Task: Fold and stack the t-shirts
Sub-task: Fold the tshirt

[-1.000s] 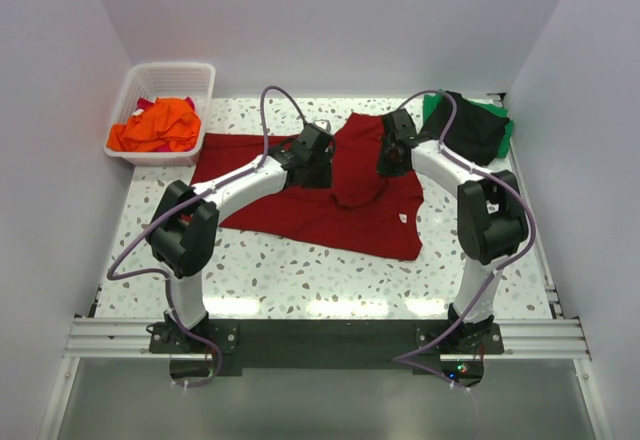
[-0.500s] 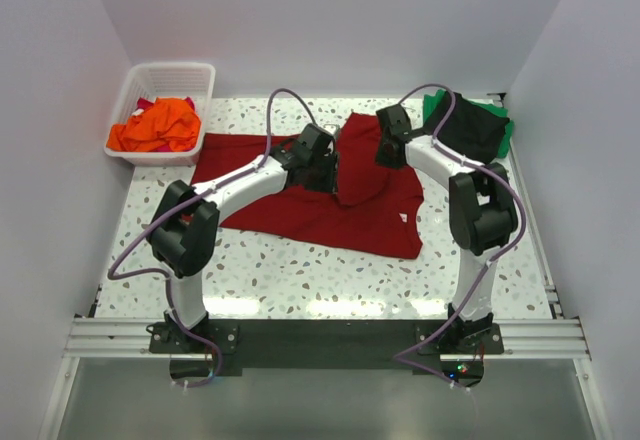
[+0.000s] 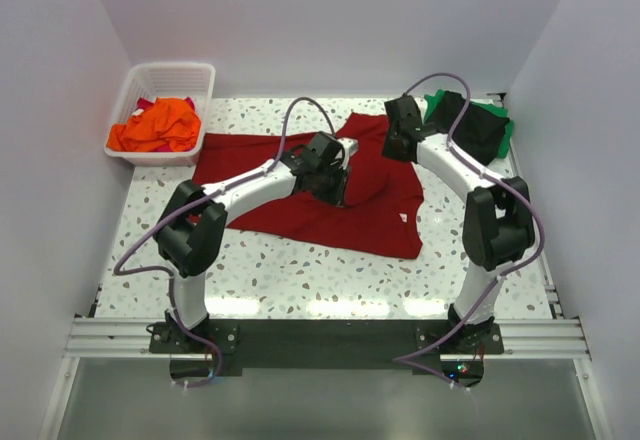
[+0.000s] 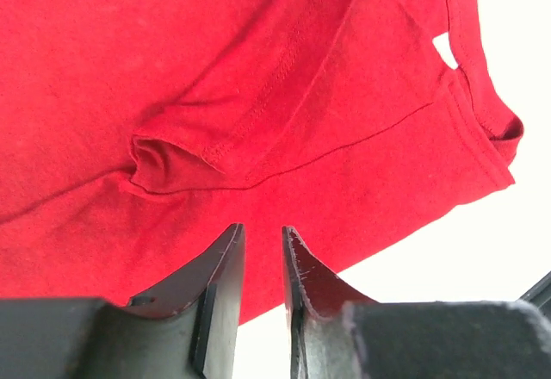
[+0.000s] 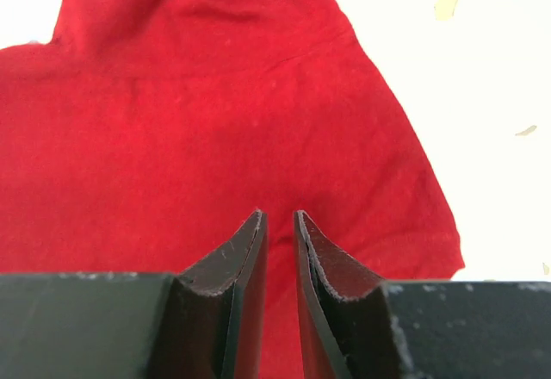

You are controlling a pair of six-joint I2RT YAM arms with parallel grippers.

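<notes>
The dark red t-shirt (image 3: 300,215) lies spread across the middle of the table, with a part folded over near its centre (image 3: 365,175). My left gripper (image 3: 338,186) hovers over that folded part, its jaws a narrow gap apart with nothing between them. In the left wrist view the left gripper (image 4: 263,228) is above the red cloth (image 4: 172,52), near a folded hem (image 4: 215,138). My right gripper (image 3: 394,150) hangs over the shirt's far right part. In the right wrist view the right gripper (image 5: 280,215) is slightly open and empty above red cloth (image 5: 215,103).
A white slatted basket (image 3: 150,75) at the back left holds an orange shirt (image 3: 155,125). A black shirt (image 3: 480,132) lies on a green one (image 3: 432,108) at the back right corner. White walls close in the table on three sides.
The right gripper has opened and moved back and to the right, away from the fold. The left arm has swung right over the shirt's middle, and its jaws have narrowed.
</notes>
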